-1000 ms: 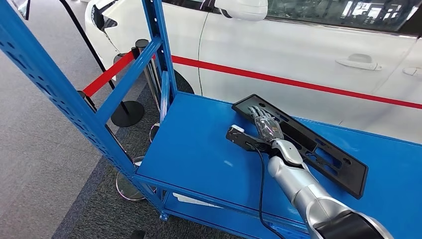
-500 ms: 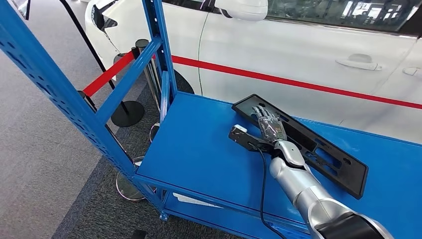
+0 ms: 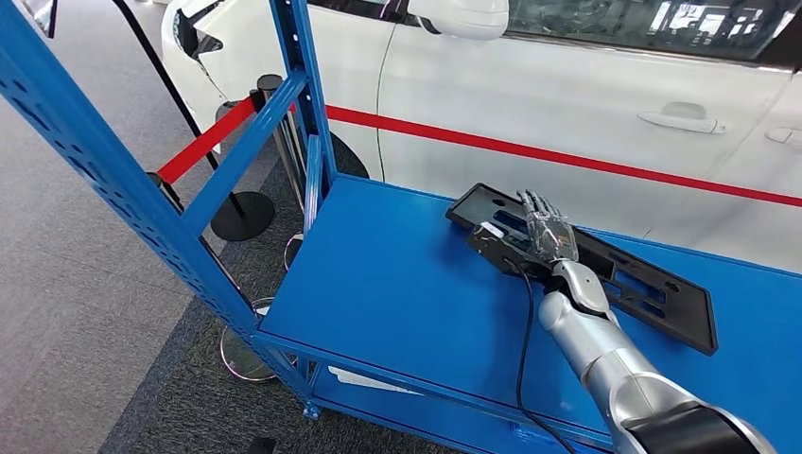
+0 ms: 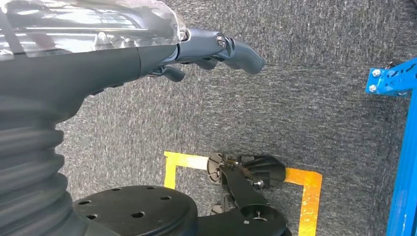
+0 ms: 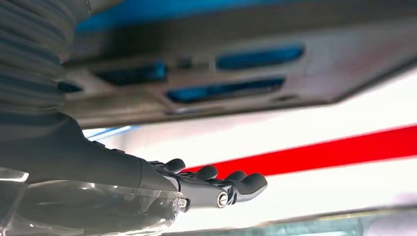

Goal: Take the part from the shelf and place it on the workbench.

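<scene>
I see the part [image 3: 605, 274], a long flat black frame with slots, lying on the blue shelf [image 3: 397, 284] near its far edge, running at a slant from the middle of that edge toward the right. My right hand [image 3: 547, 232] is above the part's left end, fingers [image 3: 539, 210] stretched forward and a little apart, with nothing in them. From the right wrist view the fingers [image 5: 236, 184] reach out straight, with a gap between them and the part [image 5: 236, 73]; I cannot tell whether any of them touch it. The near and left stretches of the shelf are bare blue, so there is open room toward the front edge and the front left corner. A blue upright post [image 3: 303, 95] stands at the far left corner and a slanted blue brace [image 3: 236, 161] runs along the left side. Behind the far edge stands a white car [image 3: 586, 95] behind a red barrier belt. My left hand [image 4: 196, 49] hangs over grey carpet [image 4: 295, 98], fingers stretched out, holding nothing. Yellow floor tape [image 4: 310, 196] marks the carpet.
</scene>
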You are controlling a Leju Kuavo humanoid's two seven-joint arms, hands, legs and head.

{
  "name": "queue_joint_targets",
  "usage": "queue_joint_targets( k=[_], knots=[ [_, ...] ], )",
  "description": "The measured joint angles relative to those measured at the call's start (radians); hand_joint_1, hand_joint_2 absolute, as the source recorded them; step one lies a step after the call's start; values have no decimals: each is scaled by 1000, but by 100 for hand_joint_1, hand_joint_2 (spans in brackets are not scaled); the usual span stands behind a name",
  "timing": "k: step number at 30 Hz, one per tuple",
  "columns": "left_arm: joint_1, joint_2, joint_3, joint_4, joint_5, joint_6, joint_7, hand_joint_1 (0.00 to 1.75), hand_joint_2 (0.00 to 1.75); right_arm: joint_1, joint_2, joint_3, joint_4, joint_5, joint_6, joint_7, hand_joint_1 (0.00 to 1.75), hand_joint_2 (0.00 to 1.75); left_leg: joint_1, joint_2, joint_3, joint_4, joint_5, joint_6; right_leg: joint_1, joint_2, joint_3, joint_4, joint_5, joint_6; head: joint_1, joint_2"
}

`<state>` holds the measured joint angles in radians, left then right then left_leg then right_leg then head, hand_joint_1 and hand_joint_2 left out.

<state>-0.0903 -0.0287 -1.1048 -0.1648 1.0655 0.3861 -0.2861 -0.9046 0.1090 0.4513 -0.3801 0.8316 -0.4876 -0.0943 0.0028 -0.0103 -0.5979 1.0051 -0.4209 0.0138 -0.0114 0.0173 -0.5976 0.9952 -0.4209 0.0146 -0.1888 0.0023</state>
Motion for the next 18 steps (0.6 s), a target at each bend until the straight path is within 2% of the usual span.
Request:
queue_joint_targets(
  k=[18],
  knots=[
    [1,0,6,0,34,13,-20,0,175,-30,-4,-61,-43,-16,46,-90,0,175,0,0,0,0,0,0,0,0,0,1,0,0,0,0]
  ],
)
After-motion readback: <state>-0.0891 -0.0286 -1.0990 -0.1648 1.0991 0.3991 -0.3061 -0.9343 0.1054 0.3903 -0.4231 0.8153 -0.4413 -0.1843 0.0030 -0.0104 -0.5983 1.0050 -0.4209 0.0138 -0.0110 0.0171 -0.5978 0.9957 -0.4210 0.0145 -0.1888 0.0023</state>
